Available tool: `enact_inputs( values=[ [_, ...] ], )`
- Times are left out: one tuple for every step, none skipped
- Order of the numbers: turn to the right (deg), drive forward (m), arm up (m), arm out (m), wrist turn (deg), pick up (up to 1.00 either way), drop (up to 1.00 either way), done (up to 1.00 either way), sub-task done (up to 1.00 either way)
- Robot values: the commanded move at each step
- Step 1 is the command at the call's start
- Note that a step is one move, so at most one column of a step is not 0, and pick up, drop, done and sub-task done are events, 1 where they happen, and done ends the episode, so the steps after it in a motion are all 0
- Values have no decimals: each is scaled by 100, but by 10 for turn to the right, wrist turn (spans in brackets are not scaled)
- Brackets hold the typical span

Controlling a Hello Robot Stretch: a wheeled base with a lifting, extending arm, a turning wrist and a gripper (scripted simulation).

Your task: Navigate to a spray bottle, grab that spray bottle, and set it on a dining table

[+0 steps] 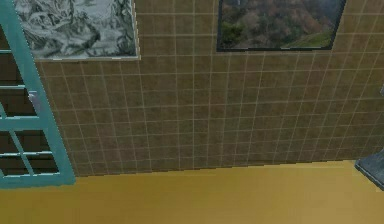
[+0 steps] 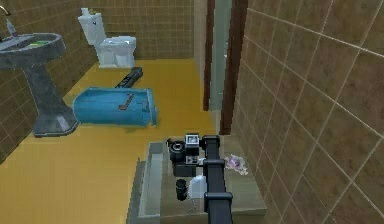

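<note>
A small pale blob (image 2: pixel 237 163), too small to call the spray bottle, lies on a grey stand (image 2: pixel 160 165) just right of the arm (image 2: pixel 213 185). The gripper (image 2: pixel 180 149) shows against the same top, so whether it grasps anything cannot be told. Open yellow floor (image 2: pixel 70 175) runs from the stand's edge to one sink (image 2: pixel 38 60), one blue tub (image 2: pixel 115 103) and one toilet (image 2: pixel 110 45), with a tiled wall (image 2: pixel 320 100) close on the arm side view's right; ahead, a front wall (image 1: pixel 200 110) with two pictures (image 1: pixel 75 25) and one teal door (image 1: pixel 30 110) stands near.

Arm side view: a sink (image 2: pixel 35 60) stands left, a toilet (image 2: pixel 110 45) behind it, a bin (image 2: pixel 118 105) lying on the floor (image 2: pixel 70 170) between. Forward view: one picture (image 1: pixel 75 25) hangs left of a second picture (image 1: pixel 280 22).
</note>
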Motion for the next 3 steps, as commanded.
enact_inputs(
  values=[
    [0, 0, 0, 0, 30, 0, 0, 0, 0],
    [0, 0, -30, 0, 0, 0, 0, 0, 0],
    [0, 0, 0, 0, 0, 100, 0, 0, 0]
  ],
)
